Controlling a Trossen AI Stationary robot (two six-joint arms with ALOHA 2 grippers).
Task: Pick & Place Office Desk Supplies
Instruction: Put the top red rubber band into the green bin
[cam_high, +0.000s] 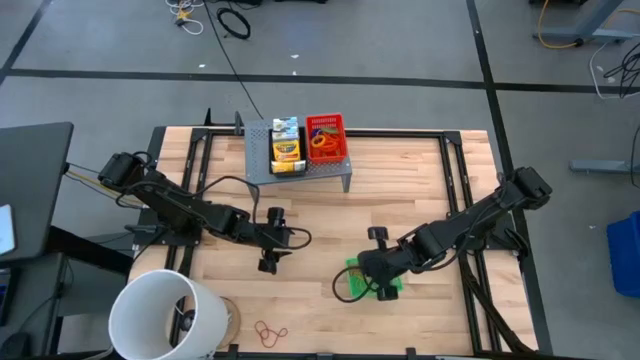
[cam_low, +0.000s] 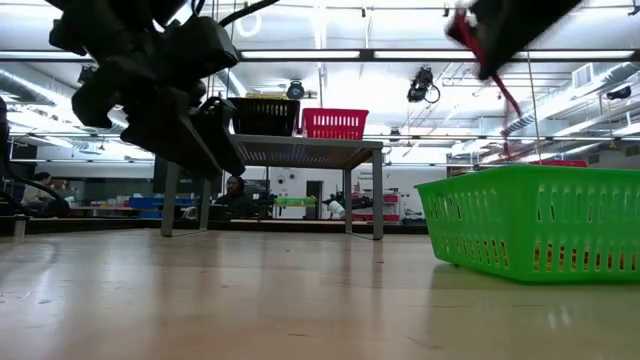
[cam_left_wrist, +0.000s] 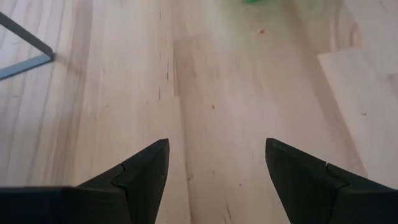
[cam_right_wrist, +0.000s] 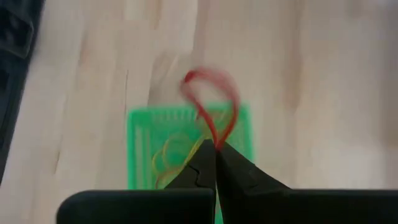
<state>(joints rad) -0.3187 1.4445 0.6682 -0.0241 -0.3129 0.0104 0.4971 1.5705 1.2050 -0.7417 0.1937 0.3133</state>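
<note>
The right gripper (cam_right_wrist: 214, 149) pinches a red rubber band (cam_right_wrist: 211, 102) directly above the green mesh tray (cam_right_wrist: 189, 149); released off-centre, the loop could snag the rim. The left gripper (cam_left_wrist: 214, 165) hangs wide and empty. The tray's contents are hard to make out

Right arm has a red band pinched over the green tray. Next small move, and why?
Probably lower slightly, then open. The right hand is shut on the red rubber band, whose loop hangs directly above the green tray, which already holds yellowish bands. The left hand waits open over bare table.
</note>
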